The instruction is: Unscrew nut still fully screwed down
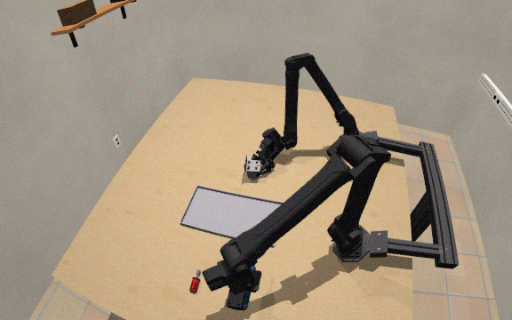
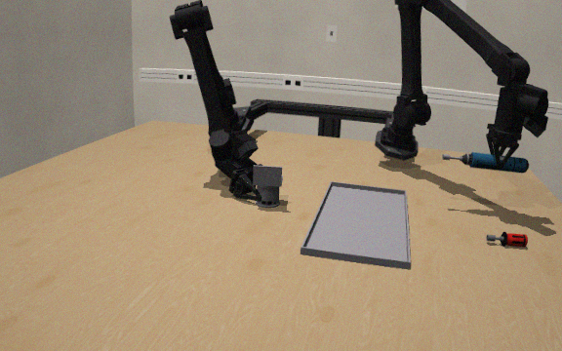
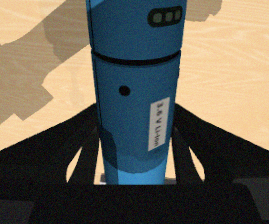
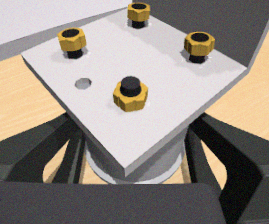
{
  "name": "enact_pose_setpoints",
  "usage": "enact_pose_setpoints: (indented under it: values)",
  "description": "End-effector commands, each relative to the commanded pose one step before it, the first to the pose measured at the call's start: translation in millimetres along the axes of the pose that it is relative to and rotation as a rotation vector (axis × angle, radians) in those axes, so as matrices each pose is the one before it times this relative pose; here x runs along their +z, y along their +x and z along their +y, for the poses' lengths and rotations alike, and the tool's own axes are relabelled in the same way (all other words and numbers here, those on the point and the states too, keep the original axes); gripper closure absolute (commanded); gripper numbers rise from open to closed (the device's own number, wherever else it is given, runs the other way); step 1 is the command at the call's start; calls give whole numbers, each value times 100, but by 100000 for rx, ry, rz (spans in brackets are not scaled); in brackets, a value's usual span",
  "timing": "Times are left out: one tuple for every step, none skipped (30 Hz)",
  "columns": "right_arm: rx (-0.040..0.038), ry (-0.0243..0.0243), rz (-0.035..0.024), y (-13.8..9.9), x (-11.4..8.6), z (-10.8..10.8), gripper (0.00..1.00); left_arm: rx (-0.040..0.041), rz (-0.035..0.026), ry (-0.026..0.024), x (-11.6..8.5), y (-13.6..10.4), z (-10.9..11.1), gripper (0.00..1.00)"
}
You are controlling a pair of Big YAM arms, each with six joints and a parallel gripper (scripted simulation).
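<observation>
The joint module point(image 2: 268, 196) point(image 4: 97, 160) stands upright on the table. The bracket point(image 2: 267, 175) point(image 4: 150, 65) sits on top, with an upright wall. In the right wrist view, the near nut point(image 4: 130, 96) is down on the plate, its stud rising above it. The left nut point(image 4: 72, 41), right nut point(image 4: 199, 44) and far nut point(image 4: 138, 11) stand raised, black stud showing beneath each. My right gripper point(image 4: 134, 113) is shut on the module below the bracket; its fingertips are partly hidden. My left gripper point(image 2: 501, 161) point(image 3: 135, 112) is shut on the electric nut driver point(image 2: 481, 161) point(image 3: 135, 75), held level above the table.
A shallow grey tray point(image 1: 188, 204) point(image 2: 354, 258) lies between the module and the driver's side. A red hand nut driver point(image 1: 195, 284) point(image 2: 516, 240) lies on the table beyond the tray. The left arm reaches over part of the tray in the top view.
</observation>
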State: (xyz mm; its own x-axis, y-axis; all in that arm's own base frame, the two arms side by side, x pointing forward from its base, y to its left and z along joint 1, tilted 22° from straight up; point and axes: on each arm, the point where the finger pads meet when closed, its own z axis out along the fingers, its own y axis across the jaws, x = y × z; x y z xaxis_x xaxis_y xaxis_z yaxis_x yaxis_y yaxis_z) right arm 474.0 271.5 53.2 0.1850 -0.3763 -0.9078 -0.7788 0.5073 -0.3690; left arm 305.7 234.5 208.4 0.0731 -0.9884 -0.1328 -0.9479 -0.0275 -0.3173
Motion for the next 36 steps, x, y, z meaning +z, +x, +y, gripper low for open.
enact_pose_setpoints:
  values:
    - [-637, 584, -1285, -565, 261, -348, 41, 839, -4996, 7000, -3976, -1570, -1896, 58]
    - [0, 0, 0, 0, 0, 0, 41, 2, -8, 7, -175, -1, -2, 58]
    - [0, 0, 0, 0, 0, 0, 41, 2, -8, 7, -175, -1, -2, 58]
    - [0, 0, 0, 0, 0, 0, 41, 2, -8, 7, -175, -1, -2, 58]
    - [0, 0, 0, 0, 0, 0, 41, 2, -8, 6, -175, -1, -2, 58]
    - [0, 0, 0, 0, 0, 0, 41, 142, 60, 28, 4, 50, -35, 58]
    - [0, 0, 0, 0, 0, 0, 41, 100, 42, 20, 3, 35, -25, 58]
    - [0, 0, 0, 0, 0, 0, 41, 137, -332, 497, 5, -53, -137, 58]
    - [0, 0, 0, 0, 0, 0, 41, 0, 0, 0, 0, 0, 0, 58]
    - [0, 0, 0, 0, 0, 0, 41, 0, 0, 0, 0, 0, 0, 58]
    - [0, 0, 0, 0, 0, 0, 41, -209, 653, -934, 125, 54, 165, 58]
    - [0, 0, 0, 0, 0, 0, 41, -15, -327, 375, -277, -24, -6, 58]
    - [0, 0, 0, 0, 0, 0, 41, -71, -76, 39, -114, -27, 15, 58]
    - [0, 0, 0, 0, 0, 0, 41, -79, -36, -14, -97, -35, 19, 58]
    - [0, 0, 0, 0, 0, 0, 41, 1, -4, 3, -87, 0, -1, 58]
    - [0, 0, 0, 0, 0, 0, 41, 1, -4, 3, -87, 0, -1, 58]
    - [0, 0, 0, 0, 0, 0, 41, 1, -4, 3, -87, 0, -1, 58]
    - [0, 0, 0, 0, 0, 0, 41, 39, 12, 11, -86, 13, -10, 58]
    - [0, 0, 0, 0, 0, 0, 41, 64, 22, 16, -85, 22, -16, 58]
    - [0, 0, 0, 0, 0, 0, 41, 25, 6, 8, -86, 8, -7, 58]
    - [0, 0, 0, 0, 0, 0, 41, -29, -17, -3, -88, -11, 6, 58]
    - [0, 0, 0, 0, 0, 0, 41, -70, -34, -11, -89, -25, 16, 58]
    - [0, 0, 0, 0, 0, 0, 41, 20, -3, 18, 1, 4, -8, 58]
    - [0, 0, 0, 0, 0, 0, 41, 166, -452, 667, 4, -78, -182, 58]
    - [0, 0, 0, 0, 0, 0, 41, -13, -98, 145, 0, -21, -40, 58]
    - [0, 0, 0, 0, 0, 0, 41, 0, 0, 0, 0, 0, 0, 58]
    - [0, 0, 0, 0, 0, 0, 41, 0, 0, 0, 0, 0, 0, 58]
    - [0, 0, 0, 0, 0, 0, 41, -45, -52, 34, -31, -38, 6, 58]
    - [0, 0, 0, 0, 0, 0, 41, -42, -49, 29, -31, -36, 9, 58]
    - [0, 0, 0, 0, 0, 0, 41, -7, -21, 42, -29, -13, -7, 58]
    - [0, 0, 0, 0, 0, 0, 41, 3, -17, 44, -29, -10, -9, 58]
    - [0, 0, 0, 0, 0, 0, 41, 11, -13, 45, -29, -7, -11, 58]
    - [0, 0, 0, 0, 0, 0, 41, 65, 10, 57, -27, 12, -24, 58]
    - [0, 0, 0, 0, 0, 0, 41, 51, 4, 54, -27, 8, -21, 58]
    - [0, 0, 0, 0, 0, 0, 41, 11, -14, 46, -29, -7, -11, 58]
    - [0, 0, 0, 0, 0, 0, 41, -39, -35, 35, -30, -24, 1, 58]
